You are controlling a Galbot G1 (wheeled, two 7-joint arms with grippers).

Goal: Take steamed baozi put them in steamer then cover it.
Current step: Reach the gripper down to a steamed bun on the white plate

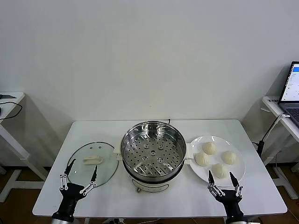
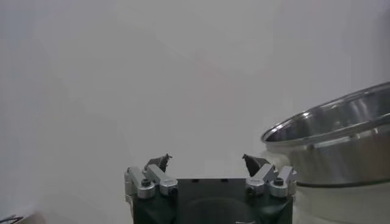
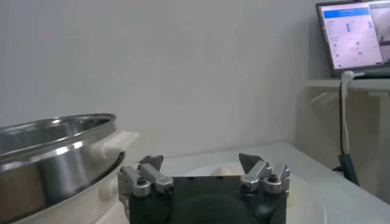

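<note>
The steel steamer (image 1: 153, 151) stands uncovered at the table's middle, its perforated tray bare. Several cream-white baozi (image 1: 209, 148) lie on a white plate (image 1: 237, 174) to its right. The glass lid (image 1: 105, 170) lies flat on the table to its left. My left gripper (image 1: 78, 180) is open and empty at the front left, by the lid's near edge. My right gripper (image 1: 222, 178) is open and empty at the front right, just before the nearest baozi (image 1: 219, 170). The steamer's rim shows in the left wrist view (image 2: 341, 137) and the right wrist view (image 3: 49, 149). One baozi (image 3: 222, 171) peeks above the right gripper (image 3: 201, 161).
A laptop (image 1: 290, 91) sits on a side table at the right, with a cable hanging down. Another white side table (image 1: 9, 105) stands at the left. The white table's front edge (image 1: 154, 212) runs just ahead of both wrists.
</note>
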